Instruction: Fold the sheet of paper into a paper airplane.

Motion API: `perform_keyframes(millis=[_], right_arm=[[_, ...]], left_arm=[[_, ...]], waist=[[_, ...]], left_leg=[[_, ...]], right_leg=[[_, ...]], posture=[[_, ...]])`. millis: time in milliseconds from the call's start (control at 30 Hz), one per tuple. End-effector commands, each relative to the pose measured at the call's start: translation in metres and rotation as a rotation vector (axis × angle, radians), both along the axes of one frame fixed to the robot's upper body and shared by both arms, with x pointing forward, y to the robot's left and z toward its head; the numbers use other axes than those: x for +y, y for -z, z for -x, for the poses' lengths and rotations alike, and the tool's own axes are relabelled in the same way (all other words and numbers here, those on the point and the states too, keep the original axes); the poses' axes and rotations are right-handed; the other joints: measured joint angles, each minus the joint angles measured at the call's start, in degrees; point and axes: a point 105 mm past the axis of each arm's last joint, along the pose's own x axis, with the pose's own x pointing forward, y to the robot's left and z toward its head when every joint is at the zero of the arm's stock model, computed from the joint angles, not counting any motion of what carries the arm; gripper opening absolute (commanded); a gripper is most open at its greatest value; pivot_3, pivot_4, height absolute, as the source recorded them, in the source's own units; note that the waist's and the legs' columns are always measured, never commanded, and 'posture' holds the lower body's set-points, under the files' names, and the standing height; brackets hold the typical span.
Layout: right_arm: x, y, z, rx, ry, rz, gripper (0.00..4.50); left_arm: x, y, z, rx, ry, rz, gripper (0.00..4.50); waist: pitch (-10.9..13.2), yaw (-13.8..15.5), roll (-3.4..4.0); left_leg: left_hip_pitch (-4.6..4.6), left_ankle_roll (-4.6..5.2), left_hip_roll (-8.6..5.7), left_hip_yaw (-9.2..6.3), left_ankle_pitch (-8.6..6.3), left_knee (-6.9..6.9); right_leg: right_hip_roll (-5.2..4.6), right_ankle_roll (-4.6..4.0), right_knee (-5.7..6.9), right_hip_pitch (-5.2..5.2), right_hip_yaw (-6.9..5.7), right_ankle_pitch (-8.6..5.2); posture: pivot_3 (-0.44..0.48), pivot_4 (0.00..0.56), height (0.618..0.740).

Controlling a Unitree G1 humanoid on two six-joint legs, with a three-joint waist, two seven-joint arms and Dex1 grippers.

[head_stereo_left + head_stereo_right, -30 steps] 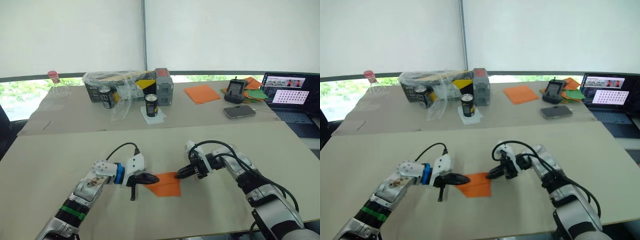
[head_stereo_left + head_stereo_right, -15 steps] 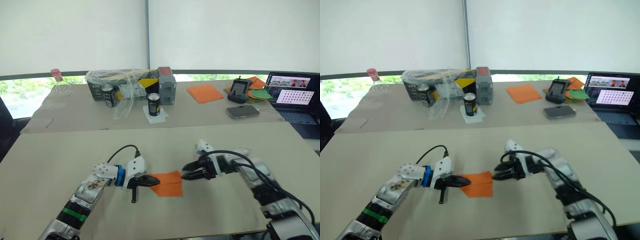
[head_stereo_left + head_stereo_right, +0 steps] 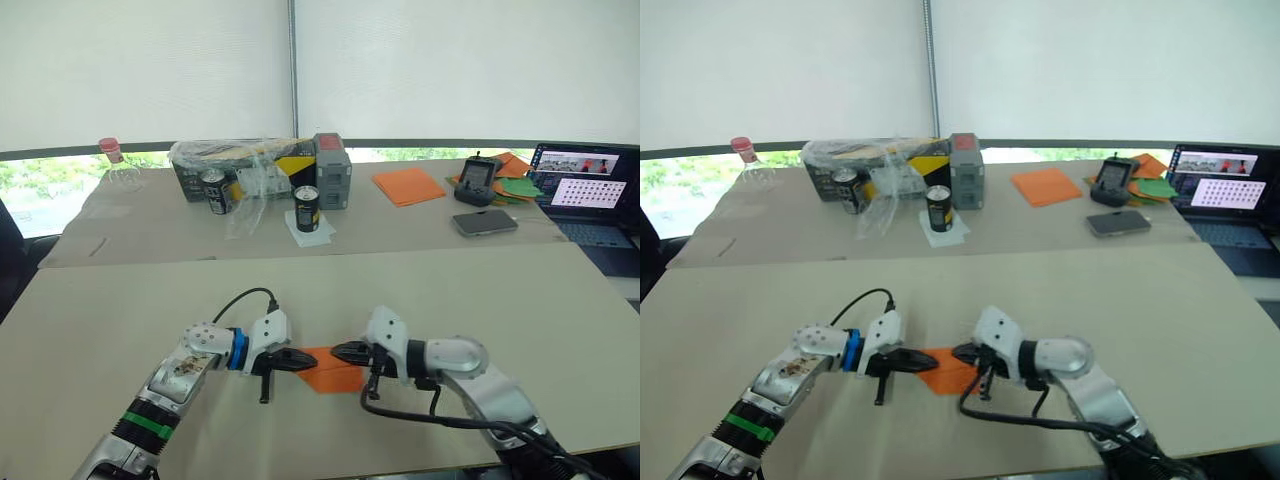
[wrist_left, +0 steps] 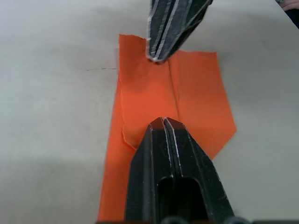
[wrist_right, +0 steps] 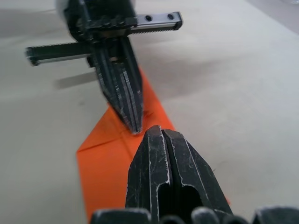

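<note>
Paper (image 3: 335, 372): orange, partly folded, lying flat on the near table (image 3: 520, 330) between the two grippers; creases and overlapping flaps plain in the left wrist view, one end folded to a blunt point.
Left gripper (image 3: 296, 360): fingers pressed together, tips down on the paper's left end, nothing pinched between them.
Right gripper (image 3: 342, 351): fingers pressed together too, tips resting on the paper's right end, pointing toward the left gripper.
Tip to tip: two closed pairs facing each other over the sheet, close but apart, orange showing between them in the right wrist view.
Far table: orange stack (image 3: 408, 186) right of centre, well apart from the folded sheet.
Cans: one (image 3: 306, 210) on a white square, another (image 3: 213, 191) by the plastic-wrapped box (image 3: 250, 170).
Bottle (image 3: 113, 168): clear, red cap, far left.
Right side: phone (image 3: 484, 222) lying flat, small device (image 3: 477, 180) upright behind it, green papers (image 3: 520, 187) beside, laptop (image 3: 583, 193) open with its screen lit.
</note>
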Motion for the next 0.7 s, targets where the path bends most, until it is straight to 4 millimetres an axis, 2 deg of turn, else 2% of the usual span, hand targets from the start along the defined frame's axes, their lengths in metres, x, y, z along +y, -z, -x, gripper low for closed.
perform_keyframes(millis=[33, 233, 500, 633, 700], right_arm=[[0.006, 0.000, 0.000, 0.025, 0.054, -0.083, 0.05], [-0.003, 0.022, 0.001, 0.149, 0.141, -0.119, 0.05], [-0.027, 0.046, 0.011, 0.197, 0.213, -0.081, 0.05], [-0.060, 0.052, 0.009, 0.174, 0.347, -0.056, 0.05], [-0.071, 0.053, 0.009, 0.168, 0.393, -0.060, 0.05]], left_arm=[[0.002, 0.005, 0.005, 0.014, 0.022, -0.028, 0.00], [0.003, 0.003, 0.002, 0.005, 0.024, -0.034, 0.00], [0.002, 0.001, -0.002, -0.005, 0.028, -0.035, 0.00], [0.000, -0.001, -0.003, -0.014, 0.042, -0.022, 0.00], [-0.002, -0.002, -0.003, -0.015, 0.047, -0.014, 0.00]], waist=[[0.00, -0.07, 0.00], [0.00, -0.02, 0.00], [0.00, 0.07, 0.01], [-0.01, 0.45, 0.01], [-0.02, 0.57, -0.01]], left_leg=[[0.00, 0.00, 0.00, 0.00, 0.00, -0.02], [0.03, 0.01, 0.00, 0.00, -0.01, -0.01], [0.17, 0.03, 0.00, 0.01, -0.02, -0.01], [0.22, 0.03, 0.00, 0.01, -0.02, 0.00], [0.23, 0.04, -0.01, 0.01, -0.02, 0.02]], right_leg=[[0.00, 0.00, -0.01, -0.01, 0.00, 0.00], [0.01, 0.00, -0.02, 0.04, 0.01, 0.00], [0.06, 0.00, -0.03, 0.16, 0.02, 0.00], [0.07, 0.00, -0.03, 0.23, 0.02, 0.00], [0.07, 0.01, -0.03, 0.25, 0.02, 0.00]], posture=[[0.000, 0.150, 0.740], [0.000, 0.150, 0.740], [0.000, 0.150, 0.740], [0.000, 0.150, 0.740], [0.000, 0.150, 0.740]])
